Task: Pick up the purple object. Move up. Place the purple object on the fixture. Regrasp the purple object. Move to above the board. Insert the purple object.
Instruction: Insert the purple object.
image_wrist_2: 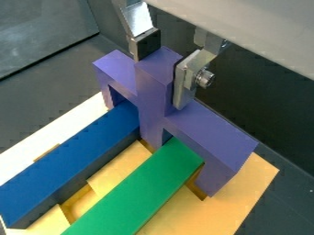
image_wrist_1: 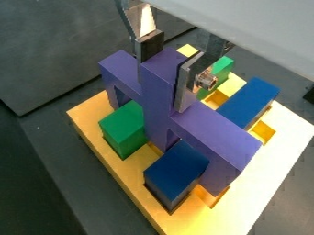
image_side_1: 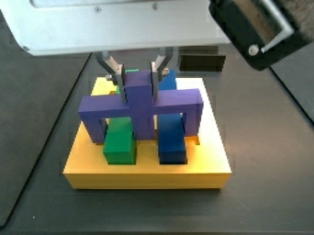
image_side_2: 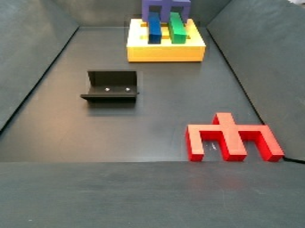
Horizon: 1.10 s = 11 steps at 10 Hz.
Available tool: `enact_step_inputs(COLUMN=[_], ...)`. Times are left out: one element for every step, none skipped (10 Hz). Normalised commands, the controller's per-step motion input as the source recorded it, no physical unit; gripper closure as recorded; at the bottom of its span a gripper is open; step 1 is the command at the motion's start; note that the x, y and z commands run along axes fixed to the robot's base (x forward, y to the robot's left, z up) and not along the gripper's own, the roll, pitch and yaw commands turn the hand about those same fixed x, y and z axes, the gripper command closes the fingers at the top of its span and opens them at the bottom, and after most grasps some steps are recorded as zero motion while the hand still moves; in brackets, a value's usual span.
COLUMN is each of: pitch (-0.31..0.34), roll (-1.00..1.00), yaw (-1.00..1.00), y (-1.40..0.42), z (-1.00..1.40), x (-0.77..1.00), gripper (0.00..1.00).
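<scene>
Pincer (image_wrist_1: 170, 64) clamped purple object (image_wrist_1: 166, 106) by middle prong, over board (image_wrist_1: 92, 124), straddling green bar (image_wrist_1: 123, 128) and blue bar (image_wrist_1: 182, 170). Risk: misaligned prongs jam on slot edges.

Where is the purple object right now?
The purple object is held just over the board, prongs down, straddling the green bar and blue bar, with the gripper at its top.

purple object (image_side_2: 166, 11) is held just over yellow board (image_side_2: 166, 51); gripper at its top.
</scene>
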Motion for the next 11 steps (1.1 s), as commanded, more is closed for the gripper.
enact_step_inputs(pitch=[0.0, 0.0, 0.017, 0.023, 0.026, 0.0, 0.01, 0.036, 0.067, 0.081, 0.089], roll=[0.01, 0.0, 0.05, 0.08, 0.1, 0.11, 0.14, 0.2, 0.34, 0.44, 0.5], yaw=[0.0, -0.07, -0.17, -0.17, -0.18, -0.1, 0.0, -0.02, 0.0, 0.07, 0.04], y=[0.0, 0.0, 0.0, 0.0, 0.0, 0.0, 0.0, 0.0, -0.06, -0.16, -0.15], z=[-0.19, -0.19, -0.19, -0.17, -0.15, -0.26, -0.18, -0.23, -0.09, 0.0, 0.0], x=[0.07, 0.19, 0.2, 0.16, 0.16, 0.07, 0.02, 0.15, 0.13, 0.14, 0.11], gripper=[1.0, 1.0, 1.0, 1.0, 1.0, 1.0, 1.0, 1.0, 1.0, 1.0, 1.0])
